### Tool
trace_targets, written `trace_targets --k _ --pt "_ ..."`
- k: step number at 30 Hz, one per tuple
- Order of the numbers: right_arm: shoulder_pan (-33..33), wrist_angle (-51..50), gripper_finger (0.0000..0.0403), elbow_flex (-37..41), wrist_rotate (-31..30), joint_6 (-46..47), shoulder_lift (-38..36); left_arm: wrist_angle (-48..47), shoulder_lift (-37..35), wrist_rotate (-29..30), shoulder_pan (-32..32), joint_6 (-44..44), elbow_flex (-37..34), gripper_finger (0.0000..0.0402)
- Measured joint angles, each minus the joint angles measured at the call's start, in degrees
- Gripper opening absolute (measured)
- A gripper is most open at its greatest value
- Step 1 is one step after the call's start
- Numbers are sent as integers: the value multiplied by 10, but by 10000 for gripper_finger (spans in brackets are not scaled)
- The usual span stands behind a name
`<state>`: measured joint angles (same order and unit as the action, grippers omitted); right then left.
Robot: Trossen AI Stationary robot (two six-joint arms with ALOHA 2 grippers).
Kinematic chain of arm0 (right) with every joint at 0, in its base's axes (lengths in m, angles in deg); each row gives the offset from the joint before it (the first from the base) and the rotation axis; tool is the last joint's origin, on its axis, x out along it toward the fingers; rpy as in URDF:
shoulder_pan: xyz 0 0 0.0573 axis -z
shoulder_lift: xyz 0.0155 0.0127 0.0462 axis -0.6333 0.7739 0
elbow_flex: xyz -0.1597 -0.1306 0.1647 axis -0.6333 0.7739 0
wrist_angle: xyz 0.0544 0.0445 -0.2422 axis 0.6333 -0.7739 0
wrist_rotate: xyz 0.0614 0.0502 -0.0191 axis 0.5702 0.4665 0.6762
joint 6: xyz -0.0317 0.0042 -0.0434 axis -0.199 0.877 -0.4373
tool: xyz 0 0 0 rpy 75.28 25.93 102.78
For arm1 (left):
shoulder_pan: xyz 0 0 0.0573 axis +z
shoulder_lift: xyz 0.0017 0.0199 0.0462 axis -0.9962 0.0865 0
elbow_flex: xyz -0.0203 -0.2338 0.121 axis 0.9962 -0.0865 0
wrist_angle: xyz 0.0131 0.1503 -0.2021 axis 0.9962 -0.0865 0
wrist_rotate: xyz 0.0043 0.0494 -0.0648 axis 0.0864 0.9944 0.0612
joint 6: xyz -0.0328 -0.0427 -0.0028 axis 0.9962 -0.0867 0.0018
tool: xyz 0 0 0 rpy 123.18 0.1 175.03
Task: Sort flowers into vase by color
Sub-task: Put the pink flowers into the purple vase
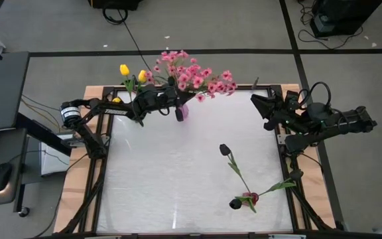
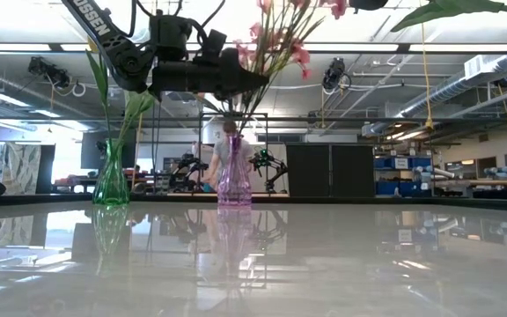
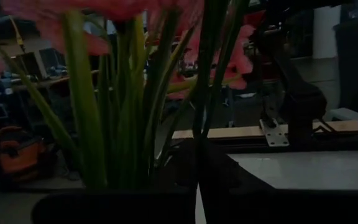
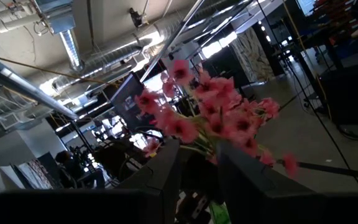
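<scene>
The left tool [image 1: 178, 101] reaches over the far edge of the white surface [image 1: 178, 179] and sits right at the pink blossom sprays [image 1: 194, 74], directly above the purple vase [image 1: 182, 111]. Its fingers are closed tight; the left wrist view shows them meeting in front of a cluster of green stems [image 3: 114, 112], though whether a stem is actually pinched between them cannot be told. From table height, the same arm hangs above the purple vase [image 2: 233, 180], with the pink sprays [image 2: 280, 35] rising out of the vase past it.

A green vase [image 2: 111, 180] stands to the left of the purple one in the low view, near the far edge, holding green stems. In the overhead view two yellow tulips [image 1: 124, 70] show above that corner of the surface, beside the left arm.

The right tool [image 1: 258, 105] hovers at the far right side of the surface, pointing toward the pink sprays. Its fingers [image 4: 160, 171] stand partly apart with nothing seen between them, and the pink blossoms [image 4: 216, 118] appear beyond them.

Three dark tulips stand in a red vase on the surface toward the near right: one [image 1: 225, 150] with its stem running diagonally, another [image 1: 235, 203] near the front, and a third with a leafy stem.

A person [image 2: 229, 145] shows far behind the table.
</scene>
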<state>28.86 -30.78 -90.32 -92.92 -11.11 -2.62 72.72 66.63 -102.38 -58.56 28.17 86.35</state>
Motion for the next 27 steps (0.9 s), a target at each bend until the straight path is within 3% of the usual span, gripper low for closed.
trace_targets --k 22,27 --pt "0 0 113 0 0 0 0 -61 -37 6 -1 -13 0 9" --pt "0 0 113 0 0 0 0 -114 -66 42 -1 -29 -1 9"
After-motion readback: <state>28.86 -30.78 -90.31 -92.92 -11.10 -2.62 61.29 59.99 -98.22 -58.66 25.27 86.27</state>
